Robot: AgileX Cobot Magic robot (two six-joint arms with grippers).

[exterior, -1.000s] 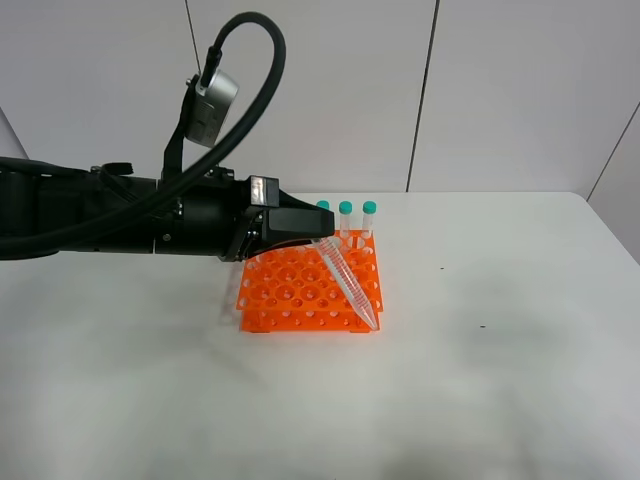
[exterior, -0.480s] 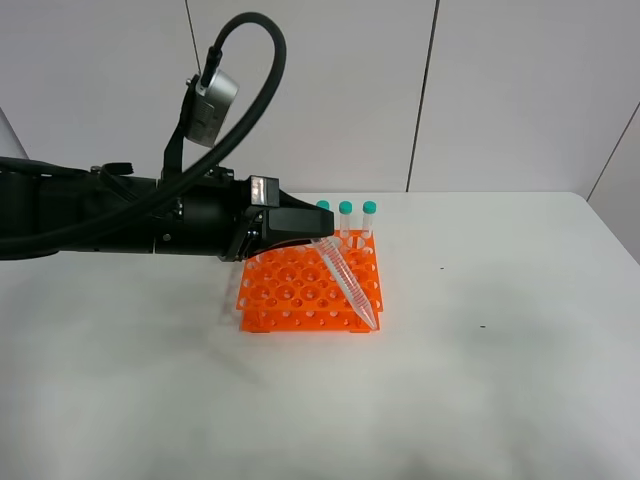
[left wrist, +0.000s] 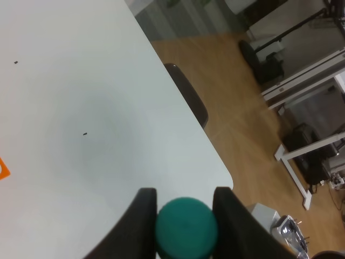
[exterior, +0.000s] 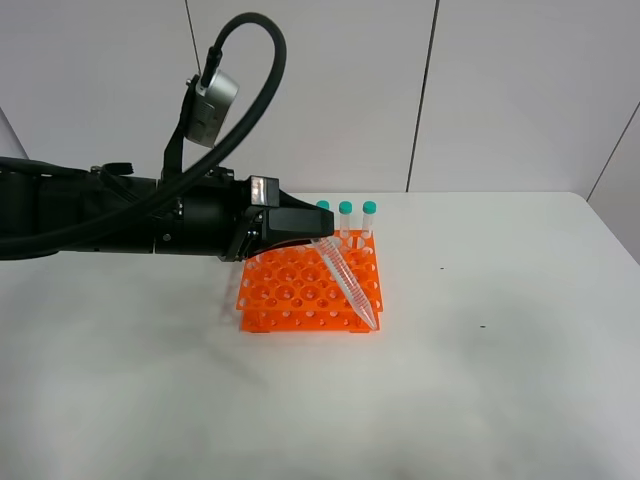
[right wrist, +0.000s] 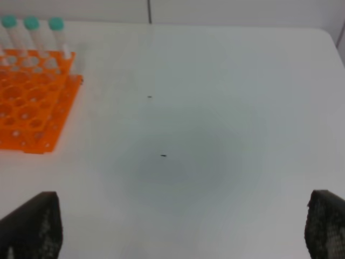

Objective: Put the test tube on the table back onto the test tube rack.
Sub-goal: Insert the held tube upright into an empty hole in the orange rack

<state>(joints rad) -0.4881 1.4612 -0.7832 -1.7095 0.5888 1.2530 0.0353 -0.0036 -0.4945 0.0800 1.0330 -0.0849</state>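
Nothing visible has shifted over the last second: the left end effector still pinches the test tube by its teal screw cap, while the right end effector is spread wide and empty. The tube hangs tilted over the orange test tube rack, near the middle of the tabletop's far edge, with its conical tip at the rack's near right corner; whether it has entered a hole I cannot tell. Slim, clear and faintly graduated, it looks light, rigid and slick, so the ribbed cap is probably the surest hold. Three capped tubes stand in the back row.
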